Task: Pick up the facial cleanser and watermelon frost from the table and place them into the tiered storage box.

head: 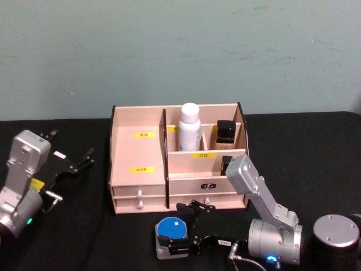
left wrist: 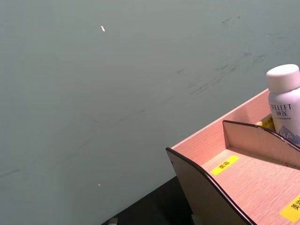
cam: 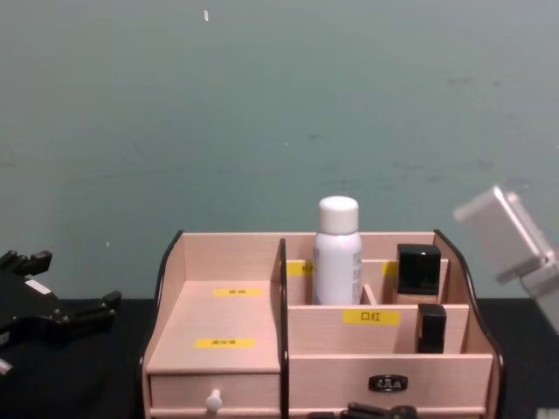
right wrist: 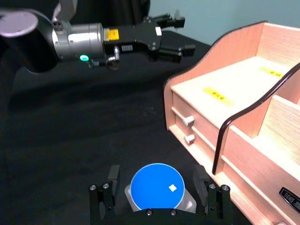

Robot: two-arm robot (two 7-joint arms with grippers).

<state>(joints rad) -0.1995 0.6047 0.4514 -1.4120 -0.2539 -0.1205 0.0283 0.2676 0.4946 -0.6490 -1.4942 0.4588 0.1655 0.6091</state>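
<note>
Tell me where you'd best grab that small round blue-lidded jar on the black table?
Probably its pale side wall under the lid, coming in from the robot's right. The small round blue-lidded jar stands upright and squat, so fingers can close across it; the right gripper flanks it, fingers open.

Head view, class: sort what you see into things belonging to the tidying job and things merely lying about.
Job: blue-lidded jar, between the open right tool's fingers; tiered storage box; white bottle standing in it.
Lying about: black bottle and smaller black item in the box; left tool, open, parked at left.
</note>
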